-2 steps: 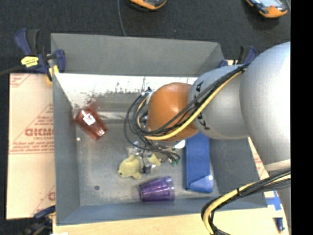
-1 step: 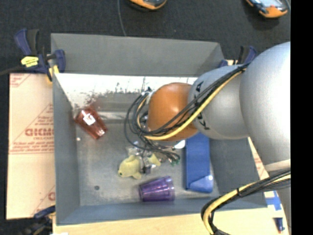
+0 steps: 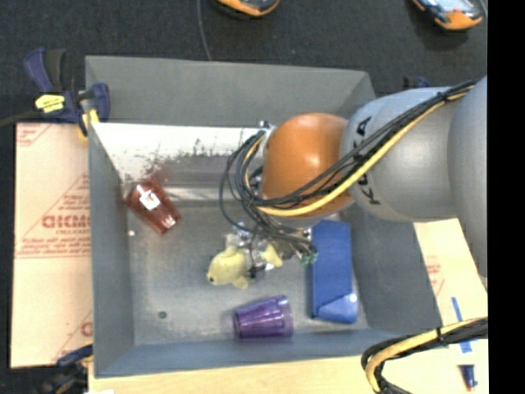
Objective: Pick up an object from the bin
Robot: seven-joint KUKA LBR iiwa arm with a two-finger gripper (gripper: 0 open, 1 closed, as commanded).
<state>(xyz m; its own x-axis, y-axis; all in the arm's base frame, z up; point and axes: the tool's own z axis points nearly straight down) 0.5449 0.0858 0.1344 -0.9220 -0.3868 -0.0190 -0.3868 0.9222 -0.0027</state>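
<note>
The hand point(image 3: 258, 254) sits low in the bin point(image 3: 172, 290), at mid-frame, against the right end of a pale yellow toy point(image 3: 226, 269); whether it is apart or clamped I cannot tell; a blue block point(image 3: 332, 271) lies just right of it, a purple cup point(image 3: 264, 318) below, a red thing point(image 3: 152, 207) well apart at upper left; the step looks like the grasp itself; next calls for a sure grip on the toy, then a straight lift clear of the block.

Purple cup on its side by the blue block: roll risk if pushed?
The purple cup lies on its side, so a nudge would probably roll it. It looks like hollow plastic, so it is likely light. The blue block close beside it may stop it.
</note>
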